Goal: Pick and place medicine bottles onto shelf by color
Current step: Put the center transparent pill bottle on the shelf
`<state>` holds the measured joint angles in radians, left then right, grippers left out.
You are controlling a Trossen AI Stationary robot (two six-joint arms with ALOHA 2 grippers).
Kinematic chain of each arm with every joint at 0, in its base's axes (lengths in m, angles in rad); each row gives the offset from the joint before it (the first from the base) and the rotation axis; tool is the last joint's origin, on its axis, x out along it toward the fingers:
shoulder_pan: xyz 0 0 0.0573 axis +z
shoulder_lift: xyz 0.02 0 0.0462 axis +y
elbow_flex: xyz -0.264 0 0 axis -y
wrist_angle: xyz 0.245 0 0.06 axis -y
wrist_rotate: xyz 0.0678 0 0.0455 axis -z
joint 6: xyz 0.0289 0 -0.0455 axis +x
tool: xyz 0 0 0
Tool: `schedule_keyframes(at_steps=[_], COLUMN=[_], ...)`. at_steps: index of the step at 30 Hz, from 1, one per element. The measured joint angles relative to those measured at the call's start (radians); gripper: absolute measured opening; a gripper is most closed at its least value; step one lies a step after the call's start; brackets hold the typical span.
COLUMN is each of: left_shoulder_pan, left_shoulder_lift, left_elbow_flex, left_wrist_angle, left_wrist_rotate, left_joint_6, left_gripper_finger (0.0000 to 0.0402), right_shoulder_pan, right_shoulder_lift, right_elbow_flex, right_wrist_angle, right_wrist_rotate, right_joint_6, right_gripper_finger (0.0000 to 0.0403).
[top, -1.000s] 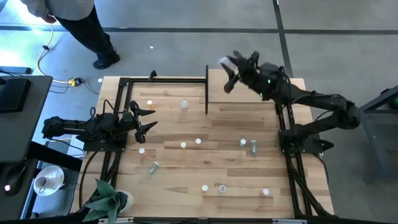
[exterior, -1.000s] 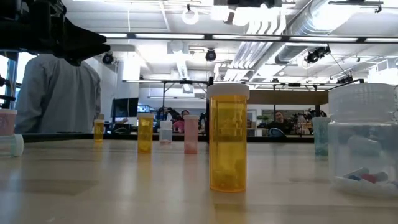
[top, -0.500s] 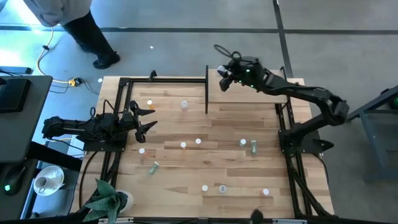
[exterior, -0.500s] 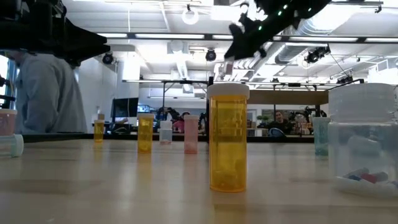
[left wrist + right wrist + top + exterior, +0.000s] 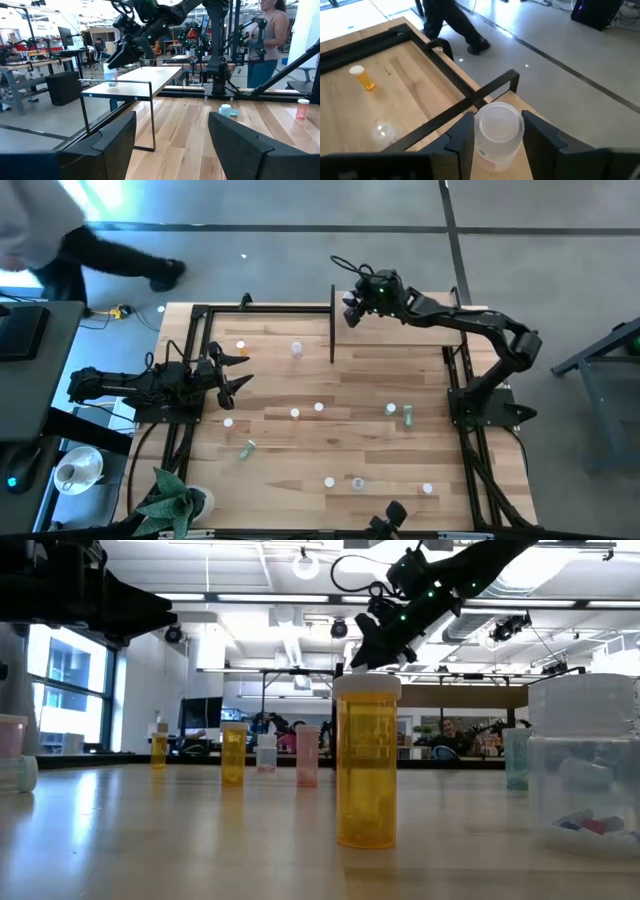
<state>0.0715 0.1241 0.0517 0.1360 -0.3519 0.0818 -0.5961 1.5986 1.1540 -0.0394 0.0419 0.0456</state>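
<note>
While it hangs over the far end of the surface, the right gripper is clamped on a clear bottle, one finger on each side of it. The bottle has a see-through body and a white cap, and the cap faces the wrist camera. In the high view the right gripper sits above the shelf, a pale board lighter than the planks around it, just past its upright black post. The left wrist view shows the bottle held above that board, but I cannot tell whether its base touches the wood.

Beyond the post, on the far left part of the surface, stand an orange bottle and a clear bottle; the right wrist view shows the same orange bottle upright with a white cap. Farther toward the middle, two white-capped bottles stand close together, and to their right another stands just beside a green bottle that lies on its side. A second green bottle lies tilted near the left side. Along the near edge three more stand in a loose row.

The left gripper waits at the left edge, high over the surface, its fingers spread wide with nothing between them.

In the low view an orange bottle with a white cap stands closest to the camera.
</note>
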Motion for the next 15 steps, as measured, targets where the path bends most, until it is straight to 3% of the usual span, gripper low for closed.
schedule_keyframes(at_steps=[15], left_shoulder_pan=[0.0], left_shoulder_lift=[0.0], left_elbow_flex=[0.0], left_wrist_angle=[-0.005], left_wrist_rotate=[0.0], left_joint_6=[0.0], left_gripper_finger=[0.0239], right_shoulder_pan=[0.0], right_shoulder_lift=[0.004], right_elbow_flex=[0.01], right_wrist_angle=[-0.025], right_wrist_rotate=[0.009], right_joint_6=[0.007], right_gripper_finger=[0.0132])
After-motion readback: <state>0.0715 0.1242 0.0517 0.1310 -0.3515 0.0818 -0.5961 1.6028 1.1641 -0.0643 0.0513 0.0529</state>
